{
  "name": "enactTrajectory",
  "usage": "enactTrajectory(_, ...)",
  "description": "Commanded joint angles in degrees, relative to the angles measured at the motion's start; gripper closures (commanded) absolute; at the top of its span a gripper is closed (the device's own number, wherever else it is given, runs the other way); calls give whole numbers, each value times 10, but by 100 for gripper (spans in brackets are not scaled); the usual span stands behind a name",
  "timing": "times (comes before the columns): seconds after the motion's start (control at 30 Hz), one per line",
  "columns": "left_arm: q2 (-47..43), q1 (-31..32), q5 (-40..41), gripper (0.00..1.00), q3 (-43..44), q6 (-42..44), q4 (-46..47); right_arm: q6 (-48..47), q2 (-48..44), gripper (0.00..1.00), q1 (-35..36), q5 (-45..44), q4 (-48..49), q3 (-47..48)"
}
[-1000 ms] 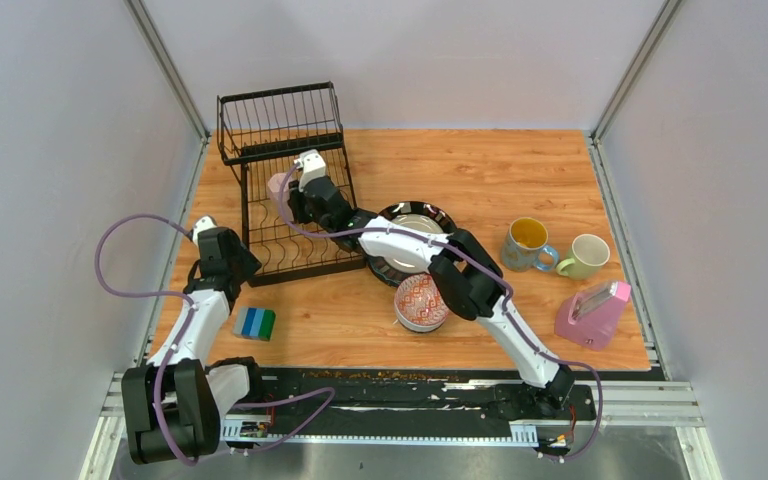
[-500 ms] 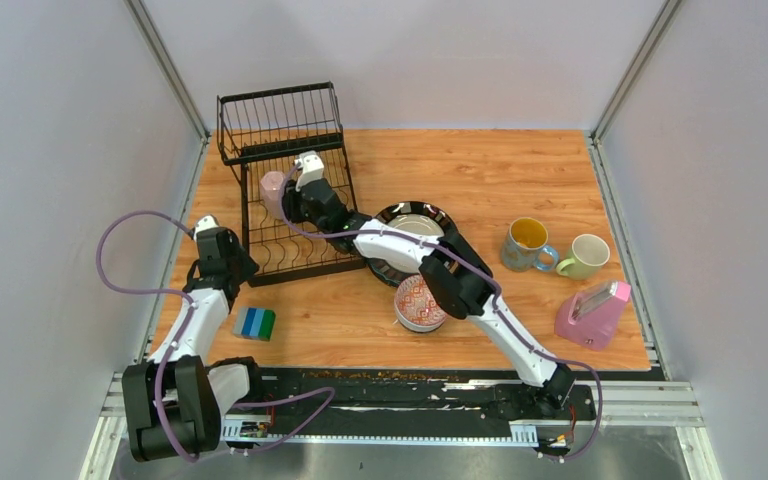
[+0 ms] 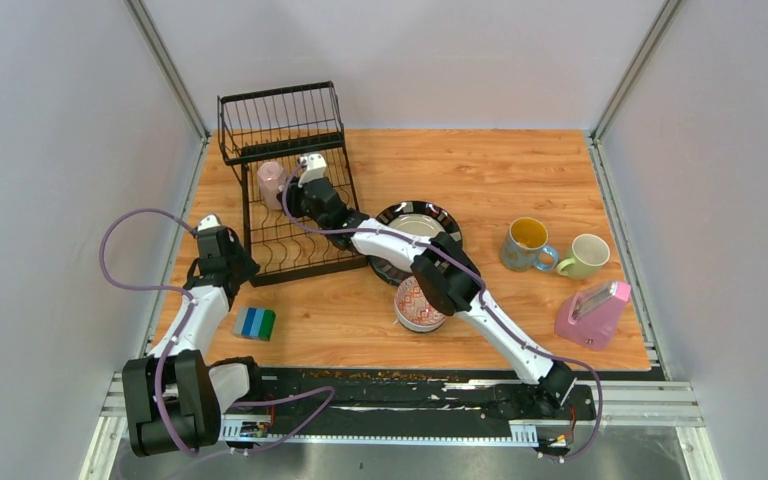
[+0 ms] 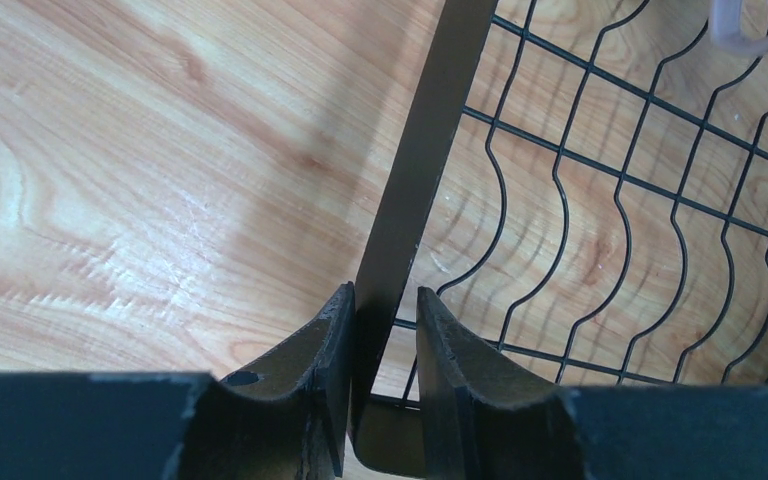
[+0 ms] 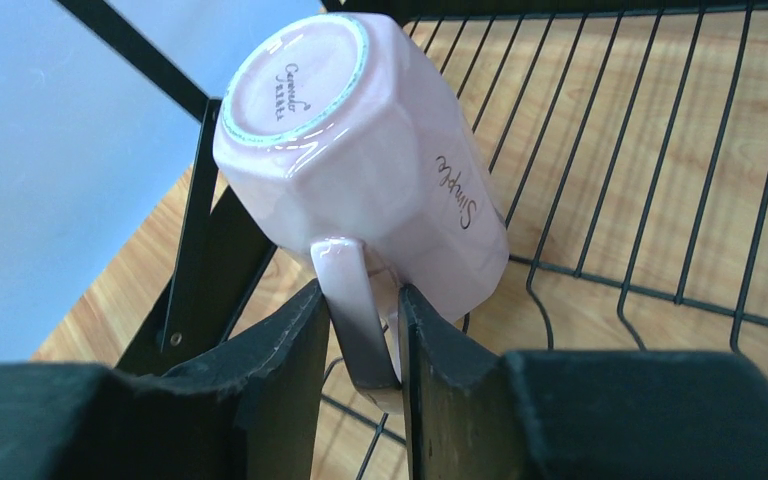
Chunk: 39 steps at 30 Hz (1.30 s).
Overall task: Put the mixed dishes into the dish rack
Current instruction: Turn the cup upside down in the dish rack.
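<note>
Nearest the arm bases, lower middle of the top view: patterned bowl sits on the counter, not loaded. Striped sponge is lower left and pink container lower right; neither is part of the job.

Mid-frame: black-rimmed plate lies partly under the right arm. To its right stand blue-yellow mug and green mug, both on the counter.

Left of centre: left claw is narrow, pinched on the dish rack edge bar, probably steadying it.

Upper left: right claw grips pink mug by its handle. The mug is bottom-up and tilted inside the rack's lower tray; whether it rests on the wires I cannot tell.

Judgement: one dish is going in and nothing is released yet. Four dishes remain.
</note>
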<state>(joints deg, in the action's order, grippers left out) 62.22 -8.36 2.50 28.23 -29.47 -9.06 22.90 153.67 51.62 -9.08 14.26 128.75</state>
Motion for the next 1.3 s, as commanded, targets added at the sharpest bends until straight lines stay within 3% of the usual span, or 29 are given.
enactTrajectory(0.0, 6, 14, -98, 66, 15, -18, 1, 26, 34, 67, -12, 21, 32, 69)
enactTrajectory(0.43, 26, 14, -136, 68, 9, -16, 26, 70, 79, 62, -47, 155, 29, 116)
enactTrajectory(0.8, 17, 14, -179, 72, -20, -20, 42, 76, 94, 58, -58, 182, 20, 123)
enactTrajectory(0.97, 12, 14, -153, 65, -20, -25, 32, 70, 40, 55, -59, 200, -5, 65)
enactTrajectory(1.1, 18, 14, -137, 62, -13, -27, 20, 77, -36, 54, -63, 205, 40, -37)
enactTrajectory(1.17, 21, 14, -130, 57, -6, -25, 9, 79, -50, 54, -62, 216, 45, -58)
enactTrajectory(1.27, 9, 14, -125, 41, 9, -15, -14, 77, -53, 51, -62, 233, 18, -51)
